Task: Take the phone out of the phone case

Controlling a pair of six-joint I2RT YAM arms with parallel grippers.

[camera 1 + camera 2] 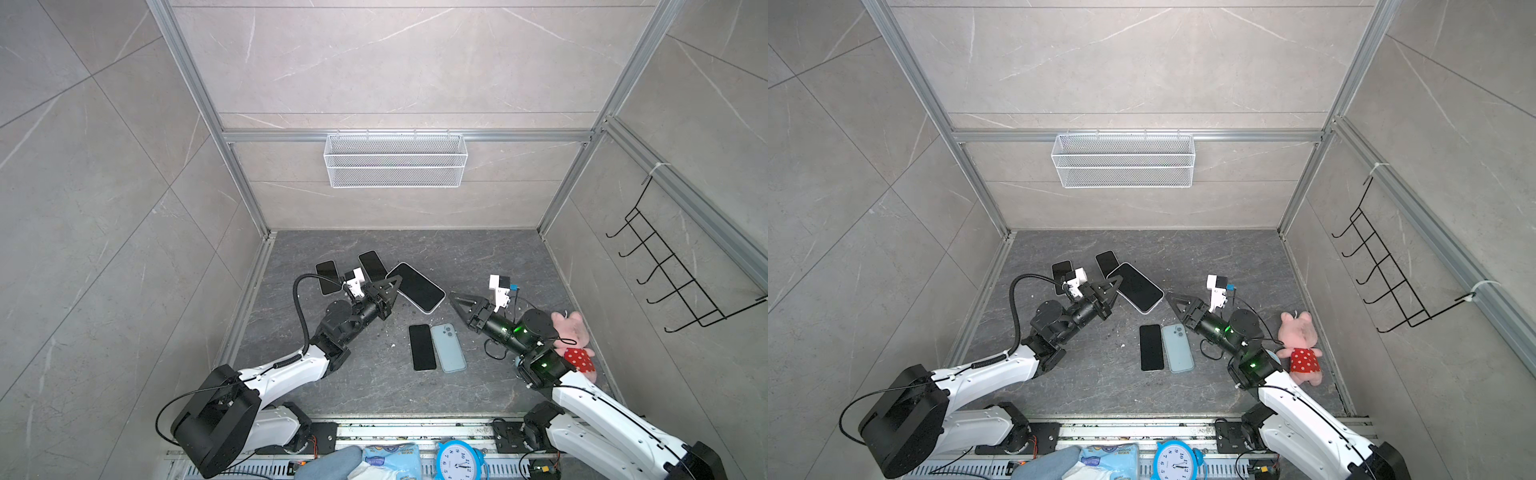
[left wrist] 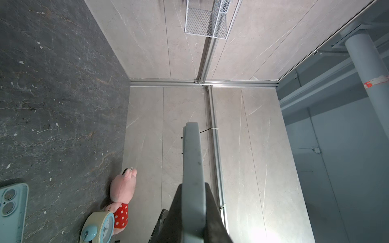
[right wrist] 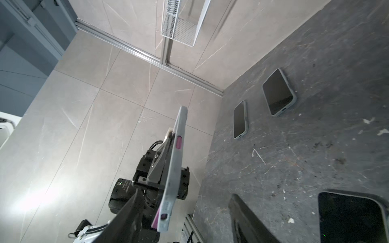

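Starting at the near edge, the numerals round the dial of a blue clock (image 1: 457,460) can be read. The print on the packet (image 1: 390,455) beside it is too small to be made out. No brand is seen on any phone or case, and the small label on the left arm in the right wrist view cannot be read.

Farther in, a black phone (image 1: 422,347) and a blue case (image 1: 448,347) are laid side by side, flat on the surface (image 1: 365,386).

Beyond them the phone (image 1: 417,286) is held clear of the surface, screen up, inside its grey case (image 3: 173,168). It is gripped by a long edge, toward its 10 o'clock end, by the left pincer (image 1: 397,284), which is clamped tight on the case. In both top views its long axis is laid from 10 to 4 o'clock, so the free end is turned toward the right pincer (image 1: 453,298). That pincer is seen with jaws apart and nothing between them. From it the phone lies at about 9 to 10 o'clock, with the free corner just beside the tips and not touching.

The right arm is judged the one free to act: a short reach along that axis onto the 4 o'clock end.
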